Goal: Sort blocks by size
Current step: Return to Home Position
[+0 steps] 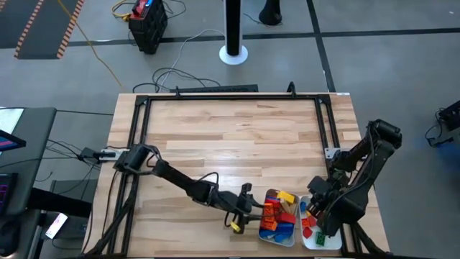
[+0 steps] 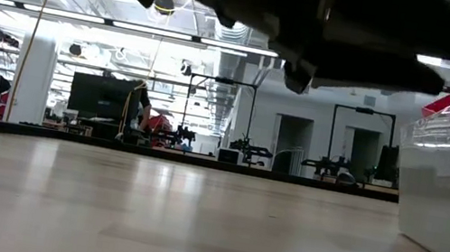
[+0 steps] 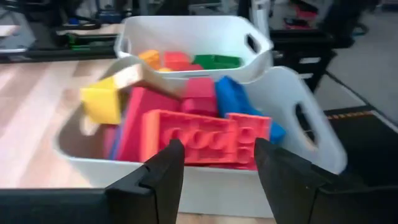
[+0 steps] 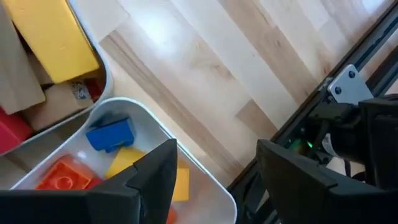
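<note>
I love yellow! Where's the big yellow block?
High view: the big yellow block tops the pile in the left white tray, bottom right of the table, near the left gripper.

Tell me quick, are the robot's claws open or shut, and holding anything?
Left claw: open, holding nothing.
Right claw: open, holding nothing.
</note>
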Available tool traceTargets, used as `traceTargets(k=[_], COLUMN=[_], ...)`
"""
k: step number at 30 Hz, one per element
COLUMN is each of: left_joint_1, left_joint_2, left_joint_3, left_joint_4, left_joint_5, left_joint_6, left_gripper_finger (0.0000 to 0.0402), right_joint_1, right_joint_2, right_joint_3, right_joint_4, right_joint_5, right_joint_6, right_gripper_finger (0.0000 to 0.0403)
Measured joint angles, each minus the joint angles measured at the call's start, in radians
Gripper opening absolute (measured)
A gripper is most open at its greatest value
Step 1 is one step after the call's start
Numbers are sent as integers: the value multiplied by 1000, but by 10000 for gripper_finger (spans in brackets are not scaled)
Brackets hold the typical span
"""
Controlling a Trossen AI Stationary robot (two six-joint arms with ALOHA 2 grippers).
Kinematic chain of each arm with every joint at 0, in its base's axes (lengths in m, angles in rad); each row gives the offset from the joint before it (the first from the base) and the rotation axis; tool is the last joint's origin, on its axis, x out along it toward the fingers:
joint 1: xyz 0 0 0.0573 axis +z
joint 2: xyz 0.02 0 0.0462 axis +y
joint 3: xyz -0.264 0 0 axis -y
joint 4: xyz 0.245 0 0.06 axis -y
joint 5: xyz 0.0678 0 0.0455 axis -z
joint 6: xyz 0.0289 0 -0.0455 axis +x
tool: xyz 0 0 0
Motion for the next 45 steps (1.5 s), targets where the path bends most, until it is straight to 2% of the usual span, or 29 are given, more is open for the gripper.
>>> traceTargets(k=[4,6,9,13,16,19,22,24,29,32,40,45], left_joint_1=[10,10,1,-31,-57,-62,-51,-40,-2,28,95,131], left_joint_2=[0,-18,-79,-174,-253,-361,-459,-523,-692,-779,-981,-1129], left_joint_3=[0,-1,-2,-52,-149,-254,-363,-434,-590,-674,-879,-1009], left_joint_4=[-20,-66,-135,-165,-97,-23,-7,1,33,36,60,66], left_joint_5=[5,15,-9,-158,-282,-327,-352,-386,-463,-470,-470,-461], left_joint_6=[39,85,153,218,272,277,261,258,255,235,186,137], left_gripper_finger=[187,187,187,178,165,153,143,137,128,125,118,108], right_joint_1=[13,27,59,124,154,156,118,75,-48,-131,-335,-435], right_joint_2=[0,0,0,-1,-30,-100,-201,-276,-479,-607,-908,-1046], right_joint_3=[0,8,21,-2,-48,-114,-188,-239,-361,-436,-646,-778], right_joint_4=[0,-6,1,38,67,125,207,292,598,744,1141,1404], right_joint_5=[8,55,239,582,704,801,820,827,837,827,674,532], right_joint_6=[12,14,6,-4,11,2,-55,-154,-572,-796,-1301,-1590], right_gripper_finger=[258,258,258,257,251,238,222,211,189,177,150,140])
